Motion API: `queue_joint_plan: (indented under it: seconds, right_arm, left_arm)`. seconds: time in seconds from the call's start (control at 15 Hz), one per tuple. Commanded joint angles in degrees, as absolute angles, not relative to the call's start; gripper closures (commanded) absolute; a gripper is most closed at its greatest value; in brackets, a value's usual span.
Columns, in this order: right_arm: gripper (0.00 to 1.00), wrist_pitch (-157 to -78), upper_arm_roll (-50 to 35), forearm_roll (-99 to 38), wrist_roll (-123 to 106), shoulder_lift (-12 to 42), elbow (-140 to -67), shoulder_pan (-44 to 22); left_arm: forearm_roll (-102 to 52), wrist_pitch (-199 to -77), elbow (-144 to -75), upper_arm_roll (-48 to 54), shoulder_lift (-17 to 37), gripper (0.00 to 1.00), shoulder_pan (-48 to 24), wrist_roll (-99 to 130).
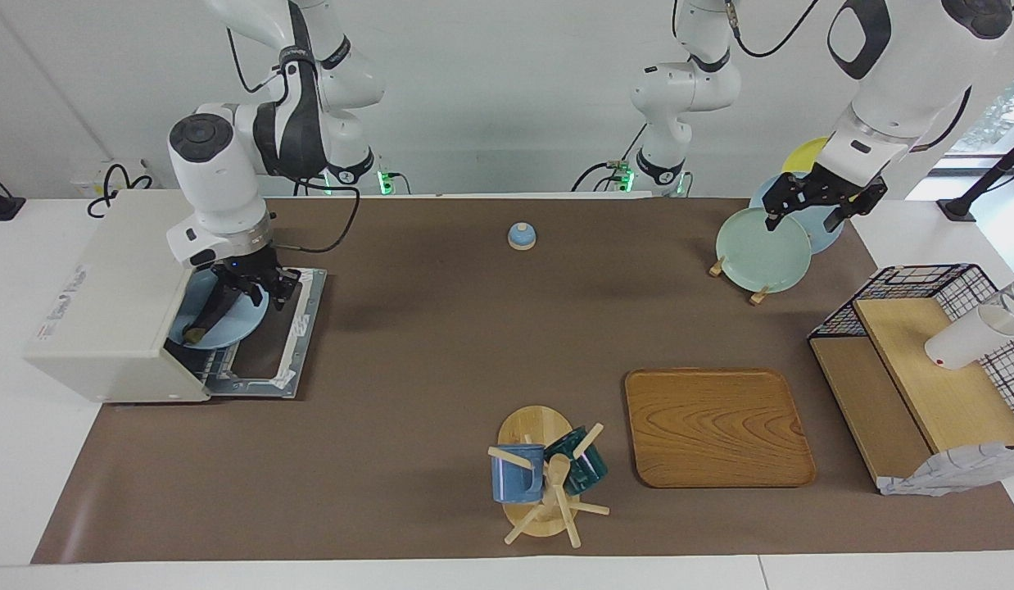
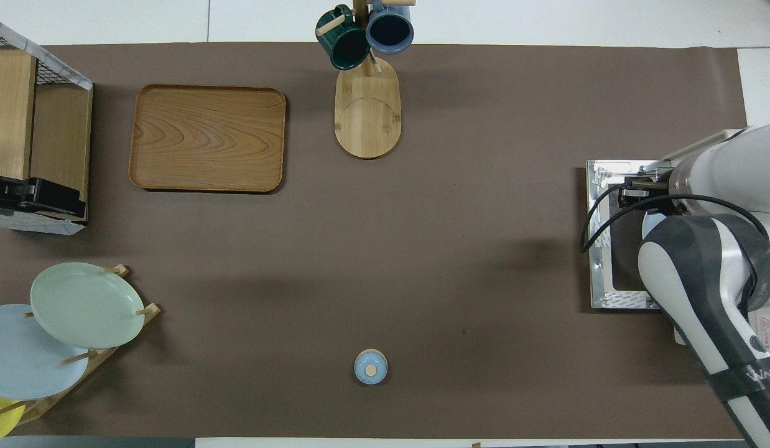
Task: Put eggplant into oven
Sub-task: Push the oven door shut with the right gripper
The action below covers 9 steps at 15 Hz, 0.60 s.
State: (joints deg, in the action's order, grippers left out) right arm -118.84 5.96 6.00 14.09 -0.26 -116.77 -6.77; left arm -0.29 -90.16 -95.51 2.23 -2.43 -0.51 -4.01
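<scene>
1. Facing view: the oven (image 1: 106,311) sits at 9 o'clock on the desk (image 1: 441,369), at the right arm's end. Its door (image 1: 287,348) lies open and flat.
2. A blue plate (image 1: 233,326) sits in the oven's mouth, half in and half out. The eggplant (image 1: 208,318) lies on that plate, with its brown stem pointing to 7 o'clock.
3. The right gripper (image 1: 249,288) is down at the top end of the eggplant. I cannot tell if its fingers are pinching the eggplant or have let go.
4. The left gripper (image 1: 806,215) waits up in the air at 2 o'clock, beside the plate rack. Its fingers are spread and hold nothing.
5. What could go wrong:
   - The plate sticks out of the oven. A push from the gripper could tip it or slide it onto the door.
   - The eggplant is smooth and round, so it could roll off the plate.
   - If the fingers lift while they are pinching it, the eggplant comes back out.
   - The arm is close to the oven's top edge and could bump it.
6. In the overhead view the right arm hides the plate and eggplant, so this view cannot check them.
</scene>
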Motion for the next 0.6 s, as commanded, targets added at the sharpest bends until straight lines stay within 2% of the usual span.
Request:
queue_joint_plan:
  seconds: [0.0, 0.07, 0.27, 0.53]
  right_arm:
    - [0.94, -124.17, 5.89, 3.6, 14.58, 1.84, -118.29, -9.39]
    - [1.0, -126.19, 5.98, 3.6, 17.37, 3.24, -119.0, -10.54]
    - [1.0, -134.19, 5.98, 3.69, 19.07, 4.22, -124.52, -10.9]
    - [1.0, -136.41, 6.06, 4.48, 19.42, 7.64, -126.3, -10.9]
  left_arm:
    - [0.97, -90.62, -95.89, 1.93, -3.16, 0.0, -0.88, -4.39]
    - [0.97, -90.7, -95.89, 1.93, -3.16, 0.0, -0.88, -4.39]
    - [0.97, -90.62, -95.89, 1.93, -3.16, 0.0, -0.88, -4.39]
    - [0.97, -90.62, -95.89, 2.02, -3.16, 0.0, -0.88, -4.39]
